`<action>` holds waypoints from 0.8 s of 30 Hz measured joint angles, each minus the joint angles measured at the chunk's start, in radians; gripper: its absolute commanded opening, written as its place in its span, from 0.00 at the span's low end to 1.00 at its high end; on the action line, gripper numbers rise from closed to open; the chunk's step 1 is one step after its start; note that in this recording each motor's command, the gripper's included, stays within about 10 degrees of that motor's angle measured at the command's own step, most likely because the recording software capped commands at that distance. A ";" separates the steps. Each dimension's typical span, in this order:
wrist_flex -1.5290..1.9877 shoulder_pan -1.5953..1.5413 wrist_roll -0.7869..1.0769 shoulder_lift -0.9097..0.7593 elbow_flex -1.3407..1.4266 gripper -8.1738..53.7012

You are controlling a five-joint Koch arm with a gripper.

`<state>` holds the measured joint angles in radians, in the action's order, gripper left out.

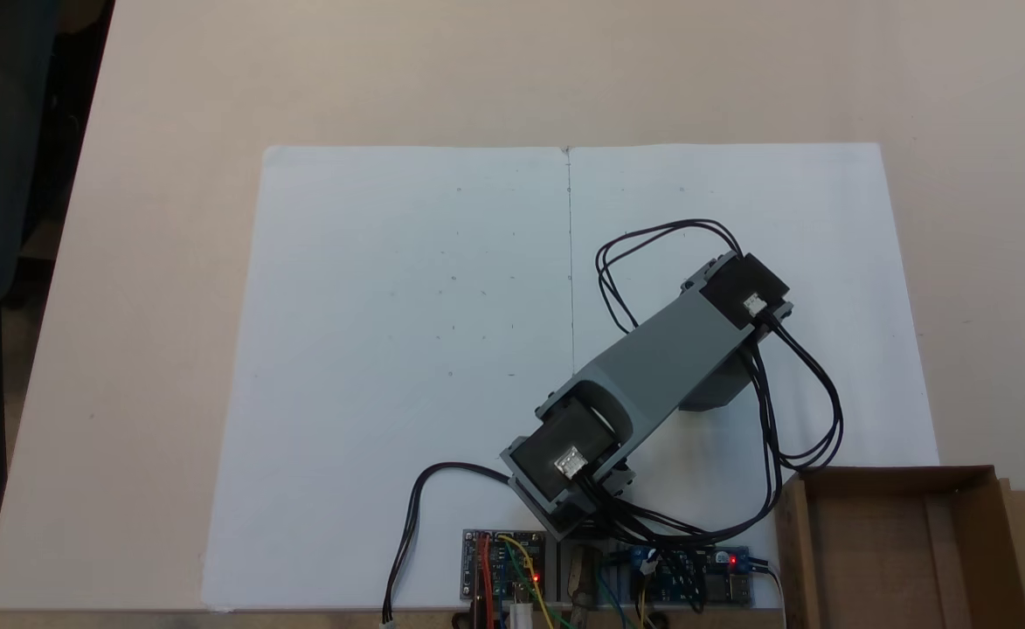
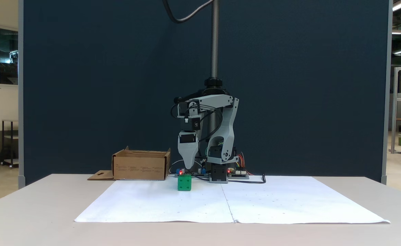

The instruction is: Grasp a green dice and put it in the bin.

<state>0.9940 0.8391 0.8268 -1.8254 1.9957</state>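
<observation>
In a fixed view, the small bright green plastic dice [image 2: 184, 182] sits on the white paper sheet [image 2: 255, 205] at centre frame. The grey pointed gripper [image 2: 187, 166] hangs tip-down just above it; whether its jaws are parted or closed cannot be told. The open brown cardboard bin [image 2: 140, 165] stands left of the dice, apart from it.

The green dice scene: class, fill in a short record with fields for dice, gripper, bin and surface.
dice: green dice on the white paper, directly under the gripper tip
gripper: gripper points down just above the dice; open or shut cannot be told
bin: bin open-topped, apart from the dice, left of it in the front fixed view
surface: table
</observation>
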 measured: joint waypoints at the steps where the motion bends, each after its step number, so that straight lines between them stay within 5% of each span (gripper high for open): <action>1: -0.008 -0.002 0.000 0.009 0.000 0.88; 24: -0.247 0.000 -0.034 -0.052 0.173 0.84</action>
<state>0.7470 0.8391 0.7931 -1.8776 2.1690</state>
